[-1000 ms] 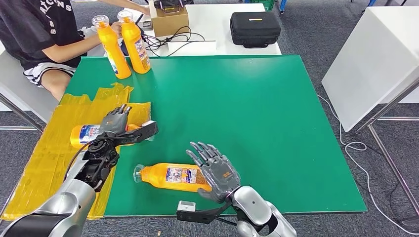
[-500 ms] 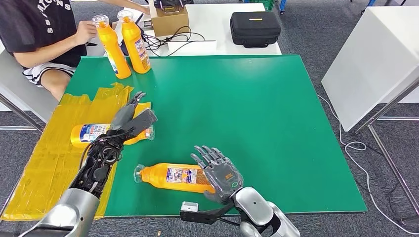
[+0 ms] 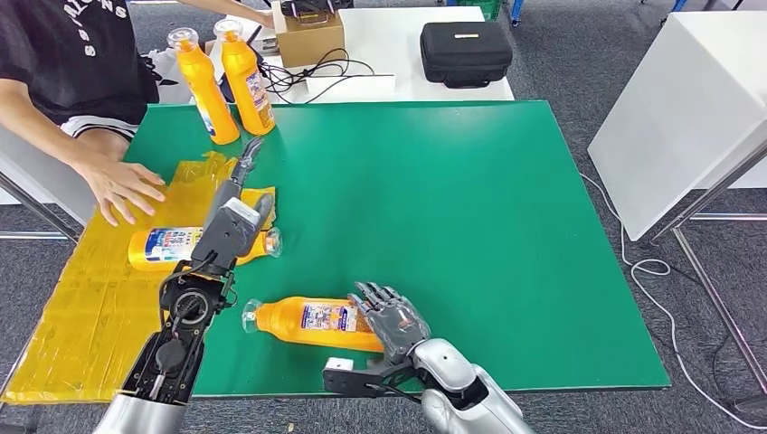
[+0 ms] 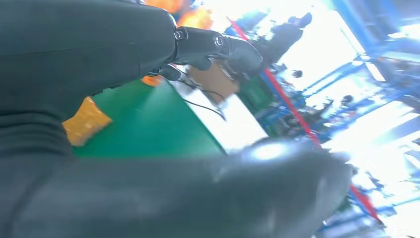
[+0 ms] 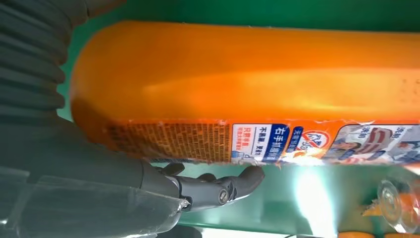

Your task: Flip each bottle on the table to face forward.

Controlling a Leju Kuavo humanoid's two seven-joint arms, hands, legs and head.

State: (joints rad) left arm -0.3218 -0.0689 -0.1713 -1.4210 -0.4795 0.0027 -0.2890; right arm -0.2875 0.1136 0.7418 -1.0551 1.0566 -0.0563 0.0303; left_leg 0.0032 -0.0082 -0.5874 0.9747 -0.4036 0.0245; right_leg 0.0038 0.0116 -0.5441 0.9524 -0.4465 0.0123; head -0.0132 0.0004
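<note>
In the head view, lower centre of the frame, an orange bottle (image 3: 312, 323) lies flat on the green table (image 3: 470, 208), its long axis running left to right, clear cap toward the left, base toward the right. The right hand (image 3: 394, 323) is open over the base end, not yet grasping it; in the right wrist view its fingers (image 5: 218, 187) lie beside the labelled side of the bottle (image 5: 257, 89). Half a second ago that hand sat slightly higher over the base with fingers more spread.

At left of the frame a second orange bottle (image 3: 172, 247) lies on yellow sheeting (image 3: 81, 307), also left to right, cap pointing right. The left hand (image 3: 233, 212) hangs above its cap end, fingers straight and apart, holding nothing; it has risen and stretched toward the upper right since the earlier frames. Two more bottles (image 3: 226, 80) stand upright at the upper left corner of the table. A person's hand (image 3: 122, 188) now rests on the sheeting near the second bottle, where earlier it held a standing bottle.
</note>
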